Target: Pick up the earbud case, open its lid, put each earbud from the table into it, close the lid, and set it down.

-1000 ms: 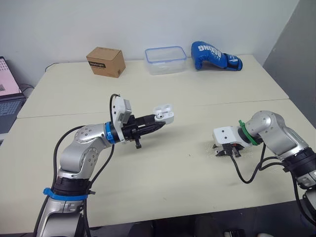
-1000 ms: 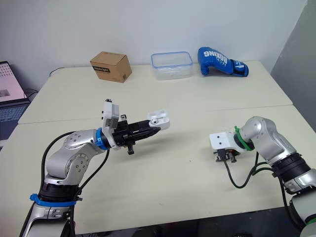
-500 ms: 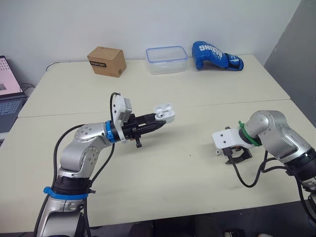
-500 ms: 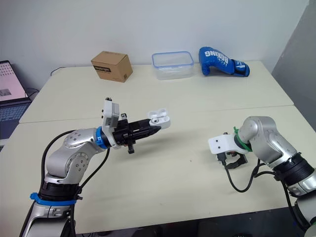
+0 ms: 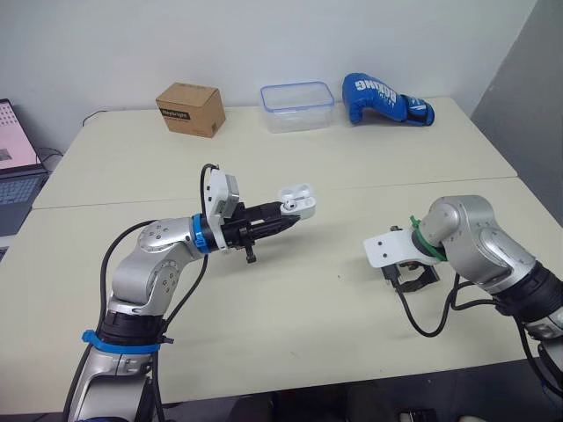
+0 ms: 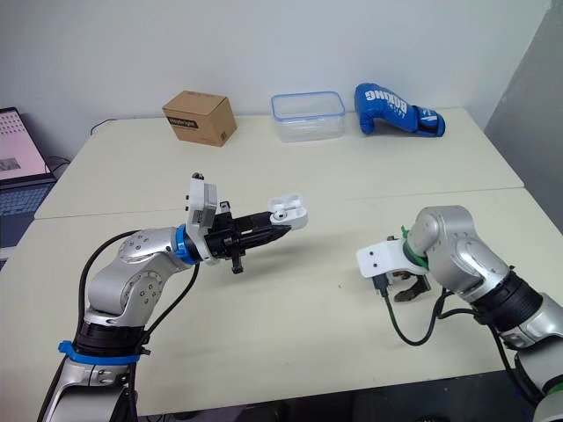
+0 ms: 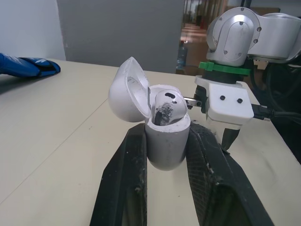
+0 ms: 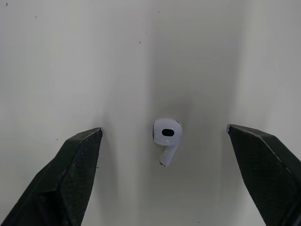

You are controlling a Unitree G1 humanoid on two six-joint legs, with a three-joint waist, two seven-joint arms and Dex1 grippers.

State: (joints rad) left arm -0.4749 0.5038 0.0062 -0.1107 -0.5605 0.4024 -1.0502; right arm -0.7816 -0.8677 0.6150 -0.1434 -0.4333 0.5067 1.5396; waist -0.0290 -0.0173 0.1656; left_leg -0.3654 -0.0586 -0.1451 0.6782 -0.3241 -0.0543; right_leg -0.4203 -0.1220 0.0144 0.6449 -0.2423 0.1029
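**Table** [image 5: 290, 334]: A cardboard box [image 5: 188, 108], a clear container [image 5: 296, 106] and a blue boxing glove [image 5: 383, 98] stand along the far edge at 11, 12 and 1 o'clock, well apart from the work. No hazard is noted from them.

**Left gripper** [image 5: 274, 215]: At 9 o'clock of the table's middle, raised clear of the surface. Its jaws are clenched on the lower sides of the earbud case [image 7: 165, 143].

**Right gripper** [image 5: 413, 275]: At 3 to 4 o'clock, low over the table. Its jaws are spread wide and grasp nothing.

**Earbud case**: The lid [image 7: 126, 92] is hinged back and one earbud [image 7: 165, 106] is seated inside. The grip bears only on smooth, rounded walls. A downward push during insertion is judged liable to slide or twist the case between the fingers, or to knock the lid shut.

**Loose earbud** [image 8: 166, 134]: It lies on the table between the right fingers, touching neither. It is small and glossy. Likely faults:
- An off-centre closure may flick it away.
- A pinch on the rounded head may squirt it out.
- A low approach may jam the fingertips on the table.
- A drop during transfer may send it rolling off the table.
- A poorly aligned stem may miss the free socket and disturb the seated earbud.
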